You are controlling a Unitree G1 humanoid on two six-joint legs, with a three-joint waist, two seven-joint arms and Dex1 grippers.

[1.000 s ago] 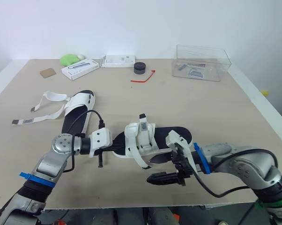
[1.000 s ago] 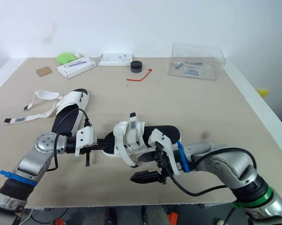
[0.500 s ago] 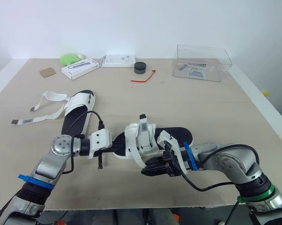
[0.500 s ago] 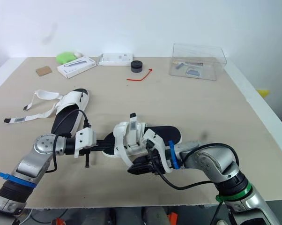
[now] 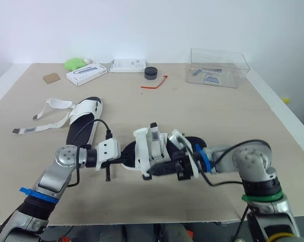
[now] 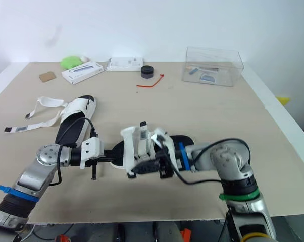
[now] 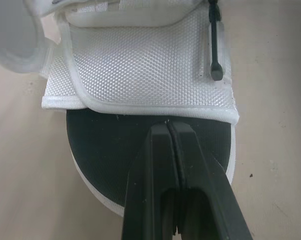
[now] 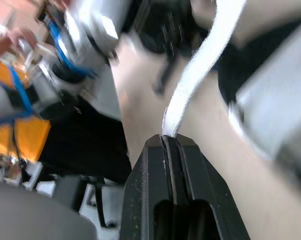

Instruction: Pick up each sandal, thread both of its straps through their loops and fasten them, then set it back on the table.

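- we count two sandals on the table (image 5: 228, 116): the near sandal (image 5: 153, 146) at lower centre of the head view, between both grippers, and the far sandal (image 5: 84, 117) at mid left, well apart, with its two straps lying loose toward the left edge
- the near sandal sits on the table or low over it, we cannot tell which; its long axis runs left to right across the frame, one end toward the left gripper (image 7: 168, 127), the other toward the right arm
- left gripper: fingers pressed together, lying over the black insole with the tips at the rim of the white upper; we cannot tell whether anything is caught between them; we judge that it steadies the sandal
- right gripper (image 8: 169, 139): fingers pinching the end of a white strap (image 8: 200, 65), which runs from the tips toward the upper
- the coming move turns on this: the strap end sits in the right fingers just below the white upper in the head view, so we judge the loop lies upward from them; the loop itself is too small for us to pick out; the right arm is the nearer one
- along the top of the frame, counted: one clear box (image 5: 218, 67); two white boxes (image 5: 86, 74); one black puck (image 5: 151, 73); one red cord (image 5: 155, 82); one green lump (image 5: 74, 63); one brown card (image 5: 51, 77)
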